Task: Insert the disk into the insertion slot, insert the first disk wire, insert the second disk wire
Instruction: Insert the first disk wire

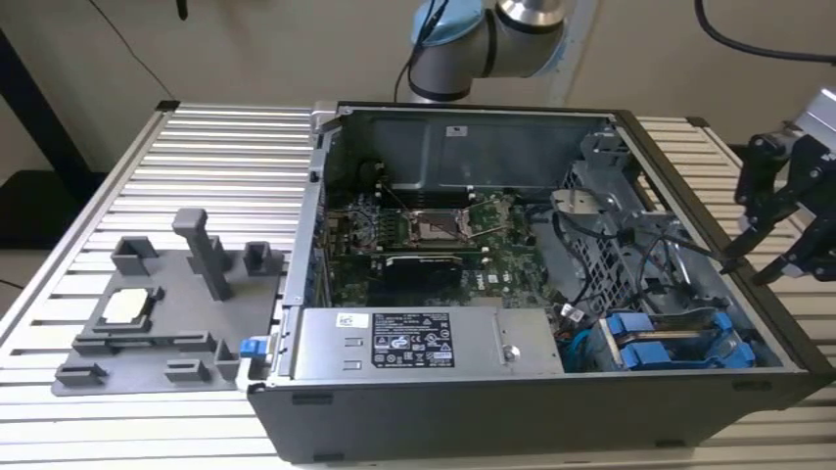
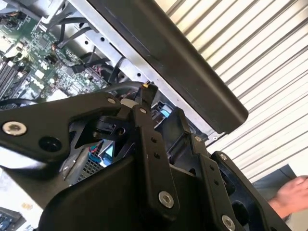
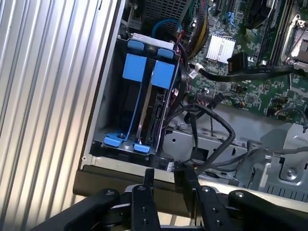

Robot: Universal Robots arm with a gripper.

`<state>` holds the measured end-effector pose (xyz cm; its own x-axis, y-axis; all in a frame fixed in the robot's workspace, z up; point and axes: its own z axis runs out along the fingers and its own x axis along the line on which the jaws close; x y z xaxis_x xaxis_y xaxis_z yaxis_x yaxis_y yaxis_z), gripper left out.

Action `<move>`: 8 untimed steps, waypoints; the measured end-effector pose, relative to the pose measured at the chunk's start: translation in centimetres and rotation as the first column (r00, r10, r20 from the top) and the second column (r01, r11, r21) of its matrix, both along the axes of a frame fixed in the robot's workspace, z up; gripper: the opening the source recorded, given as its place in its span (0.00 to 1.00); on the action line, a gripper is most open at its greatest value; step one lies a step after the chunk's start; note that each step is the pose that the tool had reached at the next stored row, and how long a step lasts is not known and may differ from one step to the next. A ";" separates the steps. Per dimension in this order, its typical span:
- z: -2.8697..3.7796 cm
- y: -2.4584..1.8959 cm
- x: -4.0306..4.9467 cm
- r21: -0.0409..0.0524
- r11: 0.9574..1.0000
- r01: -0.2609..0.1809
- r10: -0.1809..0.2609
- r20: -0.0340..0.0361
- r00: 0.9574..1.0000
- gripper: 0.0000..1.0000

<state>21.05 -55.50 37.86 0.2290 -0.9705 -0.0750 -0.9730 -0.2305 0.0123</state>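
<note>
Disk (image 1: 631, 325) stands on edge inside computer case (image 1: 523, 416), lower right of the exterior view, long axis running across frame; gripper (image 1: 747, 269) hovers beside it, empty, fingers narrowly parted.

Open computer case (image 1: 523, 431), lies on slatted metal table (image 1: 209, 137). Inside: motherboard (image 1: 432, 230) central, power supply (image 1: 418, 343) along near wall, two blue-framed drives (image 1: 673, 345) side by side in near corner, the exterior view's right. Black gripper (image 1: 754, 266) hangs above that side's wall, fingers apart, empty. Grey fixture plate (image 1: 144, 367) beside case, the exterior view's left.
</note>
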 end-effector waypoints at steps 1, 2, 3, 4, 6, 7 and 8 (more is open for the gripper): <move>-0.07 0.04 0.01 0.000 1.000 0.004 -0.004 -0.002 1.000 0.38; -0.14 0.07 0.01 0.001 1.000 0.008 -0.008 -0.003 1.000 0.38; -0.22 0.11 0.02 0.001 1.000 0.012 -0.011 -0.004 1.000 0.38; -0.31 0.16 0.05 0.001 1.000 0.016 -0.016 -0.005 1.000 0.38; -0.44 0.25 0.14 0.001 1.000 0.023 -0.022 -0.007 1.000 0.38; -0.47 0.33 0.18 0.001 1.000 0.026 -0.026 -0.008 1.000 0.38; -0.51 0.40 0.24 0.001 1.000 0.028 -0.028 -0.009 1.000 0.38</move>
<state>21.29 -55.10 37.35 0.2010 -0.9765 -0.0780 -0.9789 -0.2031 0.0205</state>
